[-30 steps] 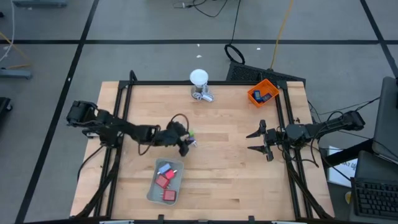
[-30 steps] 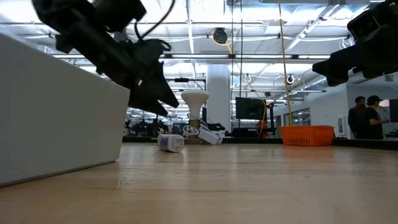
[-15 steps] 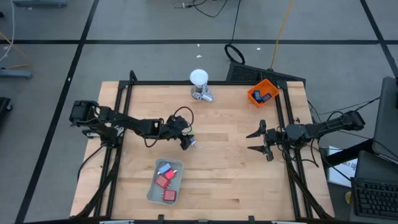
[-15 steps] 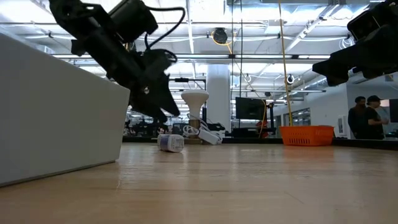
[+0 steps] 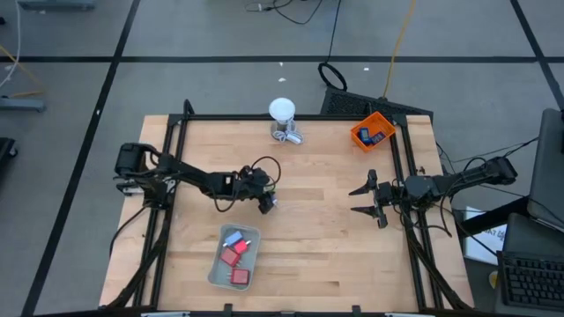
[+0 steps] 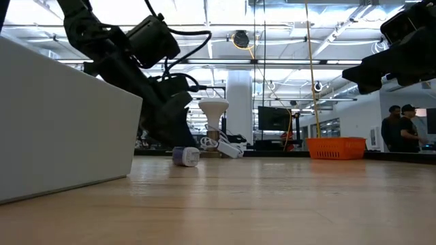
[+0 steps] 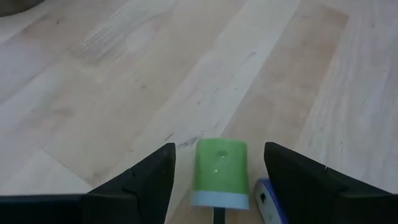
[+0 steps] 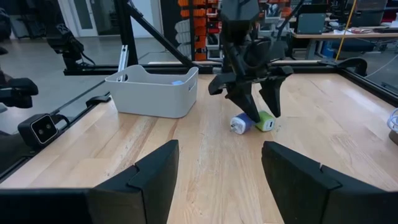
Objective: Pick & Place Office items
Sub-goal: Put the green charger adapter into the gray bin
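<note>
A green-and-white piece (image 7: 219, 169) lies on the wooden table beside a blue-and-white piece (image 7: 266, 200); both also show in the right wrist view, green (image 8: 267, 122) and blue-white (image 8: 239, 125). My left gripper (image 5: 267, 199) is open and low over the table, one finger on either side of the green piece, with a gap on each side. My right gripper (image 5: 366, 198) is open and empty, hovering near the table's right edge.
A pale grey tray (image 5: 217, 269) near the front edge holds red blocks and a light-blue piece. An orange bin (image 5: 359, 137) at the far right corner holds dark pieces with blue faces. A white ball-topped object (image 5: 281, 112) stands at the far edge.
My left gripper has gone down toward the table, onto the spot where the green-and-white piece lies, and its fingers now stand around that piece. The pieces have stayed where they were.
</note>
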You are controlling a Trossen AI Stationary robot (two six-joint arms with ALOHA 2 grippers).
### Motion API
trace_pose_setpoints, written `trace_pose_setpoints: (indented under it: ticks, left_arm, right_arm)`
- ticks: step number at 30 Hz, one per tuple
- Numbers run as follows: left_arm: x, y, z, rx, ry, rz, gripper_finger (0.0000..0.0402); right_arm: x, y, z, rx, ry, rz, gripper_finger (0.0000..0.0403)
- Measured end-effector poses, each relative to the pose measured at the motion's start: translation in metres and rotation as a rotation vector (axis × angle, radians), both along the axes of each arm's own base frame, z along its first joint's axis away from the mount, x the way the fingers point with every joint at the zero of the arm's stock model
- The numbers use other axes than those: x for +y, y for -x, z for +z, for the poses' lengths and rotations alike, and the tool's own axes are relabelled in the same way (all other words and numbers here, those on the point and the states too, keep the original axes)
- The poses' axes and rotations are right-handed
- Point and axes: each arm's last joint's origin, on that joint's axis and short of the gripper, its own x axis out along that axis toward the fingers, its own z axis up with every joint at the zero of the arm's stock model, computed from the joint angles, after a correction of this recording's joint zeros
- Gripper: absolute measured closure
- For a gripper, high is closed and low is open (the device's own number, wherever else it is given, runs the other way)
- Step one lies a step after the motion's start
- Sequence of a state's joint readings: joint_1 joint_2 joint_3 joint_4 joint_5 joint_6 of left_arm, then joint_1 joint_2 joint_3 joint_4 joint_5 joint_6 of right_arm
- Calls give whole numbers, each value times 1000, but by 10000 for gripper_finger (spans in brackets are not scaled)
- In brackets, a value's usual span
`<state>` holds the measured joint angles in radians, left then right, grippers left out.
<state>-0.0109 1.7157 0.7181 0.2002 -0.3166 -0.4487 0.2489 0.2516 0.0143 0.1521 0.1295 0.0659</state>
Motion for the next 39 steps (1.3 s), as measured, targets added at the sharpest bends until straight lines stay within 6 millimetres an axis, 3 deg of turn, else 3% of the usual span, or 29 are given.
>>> trace_pose_setpoints:
  ticks: [8,39]
  left_arm:
    - [2,4,-3,45,-28,60,169]
    - [0,5,-4,61,0,25,257]
  right_arm:
    - [0,0,0,0,0,0,183]
    - [0,0,0,0,0,0,183]
